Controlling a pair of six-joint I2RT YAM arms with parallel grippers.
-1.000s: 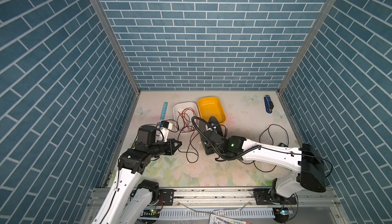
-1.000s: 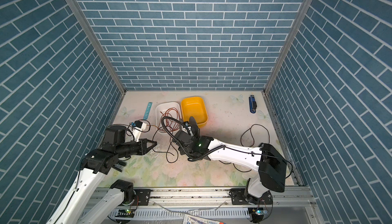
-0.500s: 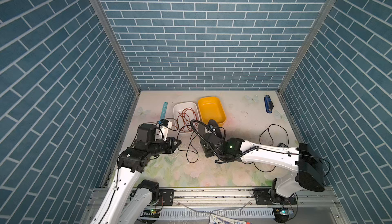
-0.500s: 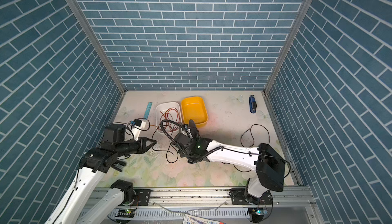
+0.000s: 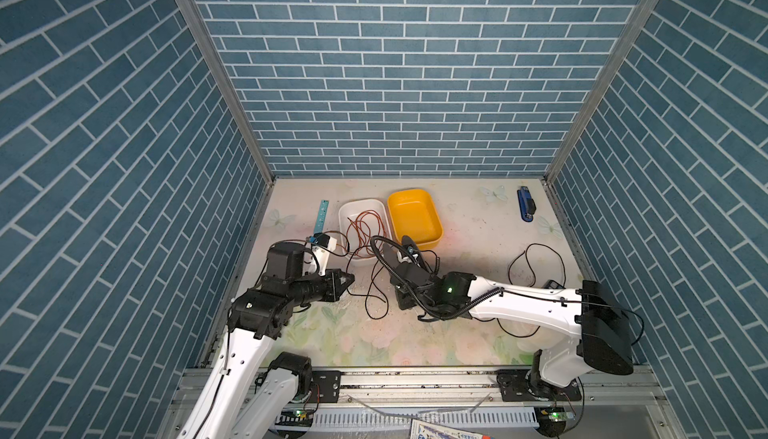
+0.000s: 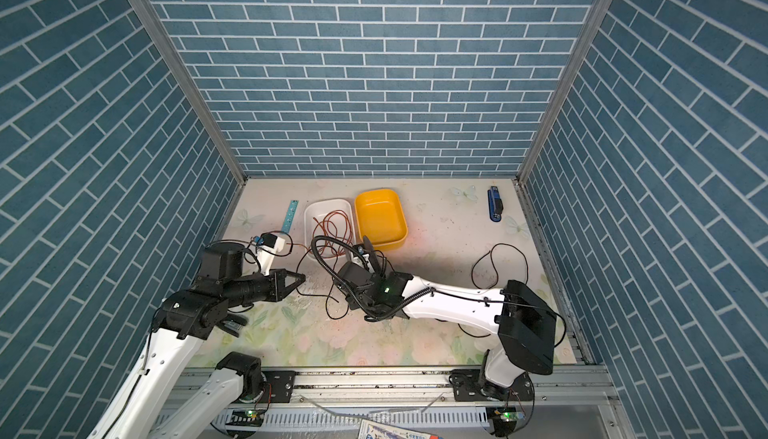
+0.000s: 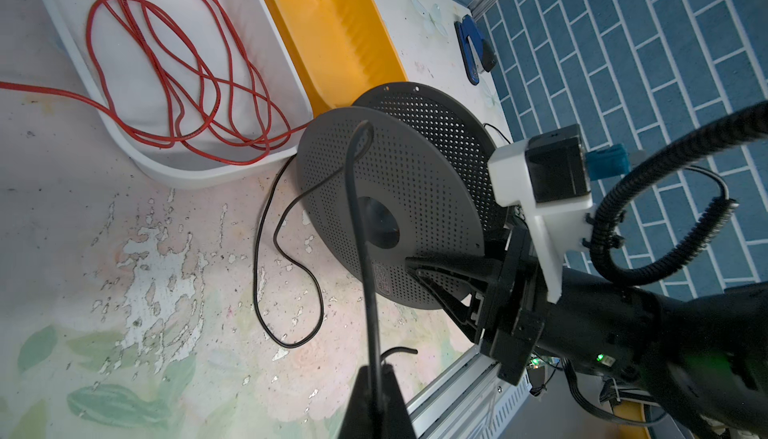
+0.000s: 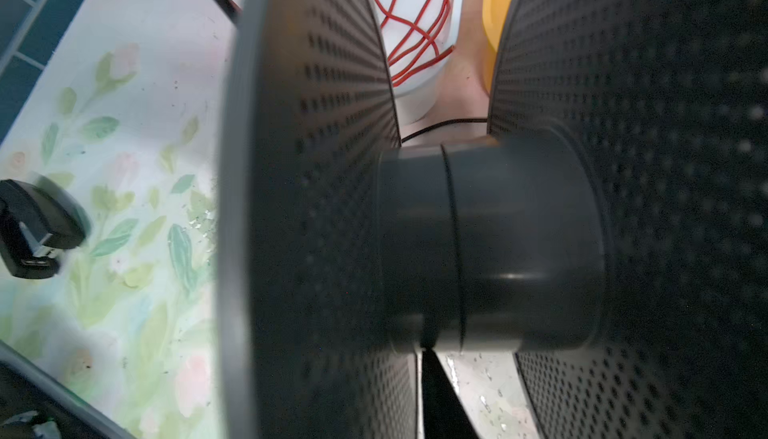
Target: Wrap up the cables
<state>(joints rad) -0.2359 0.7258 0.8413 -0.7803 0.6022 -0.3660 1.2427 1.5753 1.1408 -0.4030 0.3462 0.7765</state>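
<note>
The cable looked light, limp and string-thin. It would likely hold no shape of its own, kink or snag easily, and slip out of a loose pinch, so I judged it needed a firm pinch close to the spool with the run kept taut.

The left hand was closed tight on it. From those tips the held stretch ran up across the spool's face in my view, then hooked back and dropped toward the bench. A short stub showed just beside the tips. The slack had no single heading and lay in an open loop on the bench beside the spool, on the side of the white tray.

The right hand sat at the spool's near flange. I could not tell whether it gripped it.
</note>
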